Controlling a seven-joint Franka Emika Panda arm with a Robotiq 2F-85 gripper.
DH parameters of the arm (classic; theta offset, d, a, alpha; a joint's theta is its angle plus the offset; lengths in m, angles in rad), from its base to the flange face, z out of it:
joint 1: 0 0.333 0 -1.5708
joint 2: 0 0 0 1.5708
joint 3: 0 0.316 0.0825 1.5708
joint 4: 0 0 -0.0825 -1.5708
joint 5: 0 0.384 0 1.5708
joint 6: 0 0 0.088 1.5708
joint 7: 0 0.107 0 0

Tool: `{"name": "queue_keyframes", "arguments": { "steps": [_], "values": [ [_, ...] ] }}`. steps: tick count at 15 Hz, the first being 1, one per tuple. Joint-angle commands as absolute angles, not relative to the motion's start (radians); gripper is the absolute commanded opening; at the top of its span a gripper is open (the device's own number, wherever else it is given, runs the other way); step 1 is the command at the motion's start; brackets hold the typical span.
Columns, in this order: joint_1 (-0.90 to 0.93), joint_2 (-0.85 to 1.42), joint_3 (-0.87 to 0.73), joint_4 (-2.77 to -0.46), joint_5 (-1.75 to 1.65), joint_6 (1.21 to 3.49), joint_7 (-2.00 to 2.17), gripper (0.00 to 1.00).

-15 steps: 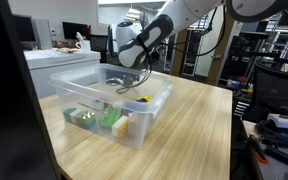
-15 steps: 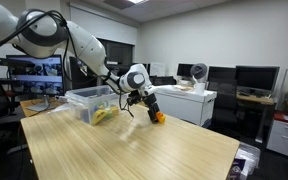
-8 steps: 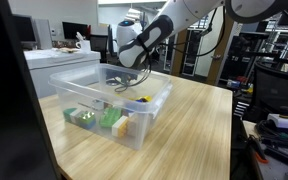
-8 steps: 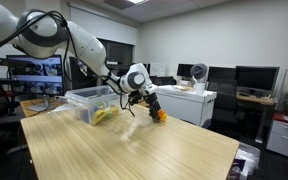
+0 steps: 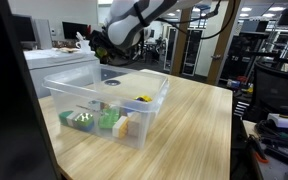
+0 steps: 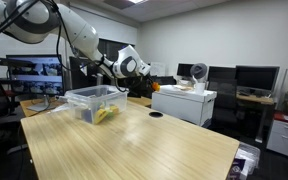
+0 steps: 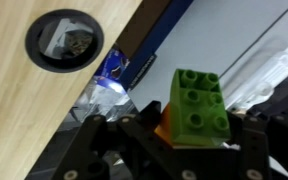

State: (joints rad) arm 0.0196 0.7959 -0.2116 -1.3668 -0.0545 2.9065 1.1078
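Building block [image 7: 196, 100], green and studded on top with an orange piece beneath it, sits pinched in the Robotiq gripper [image 7: 192, 126]; the dark fingers [image 7: 134, 135] press on it from both sides in the wrist view. At about ten o'clock from the block, a round black cable grommet [image 7: 66, 38] is set into the wooden tabletop [image 7: 24, 100]. A small blue object [image 7: 114, 68] shows just past the table edge, at about nine o'clock from the block.

In an exterior view the gripper [image 5: 102, 45] hangs in the air, well clear of the table, at about twelve o'clock from a clear plastic bin [image 5: 149, 112] that stands on the tabletop [image 5: 199, 120]. Inside the bin lie green bricks [image 5: 108, 120] and a yellow brick [image 5: 122, 127]. The held block is too small to make out here.

In an exterior view from across the room, the gripper [image 6: 147, 72] is raised at about two o'clock from the bin [image 6: 84, 97], off to its side. The grommet [image 6: 156, 114] lies on the tabletop [image 6: 134, 150] at roughly six o'clock from the gripper, well apart from it.
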Motion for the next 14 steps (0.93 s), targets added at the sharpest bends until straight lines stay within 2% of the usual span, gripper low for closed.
{"name": "queue_keyframes", "arguments": {
  "steps": [1,4,7,9,10,11,14],
  "values": [
    [-0.034,0.639,-0.044,-1.515,0.039,2.987,0.889,0.19],
    [-0.148,0.57,0.176,-1.55,0.071,2.982,0.707,0.19],
    [-0.293,0.525,0.413,-1.596,0.13,2.883,0.515,0.19],
    [-0.367,0.511,0.511,-1.632,0.162,2.79,0.432,0.19],
    [-0.397,0.505,0.542,-1.651,0.172,2.737,0.4,0.19],
    [-0.33,0.474,0.456,-1.665,0.311,2.67,0.285,0.19],
    [-0.294,0.428,0.368,-1.725,0.396,2.501,0.159,0.19]
  ]
}}
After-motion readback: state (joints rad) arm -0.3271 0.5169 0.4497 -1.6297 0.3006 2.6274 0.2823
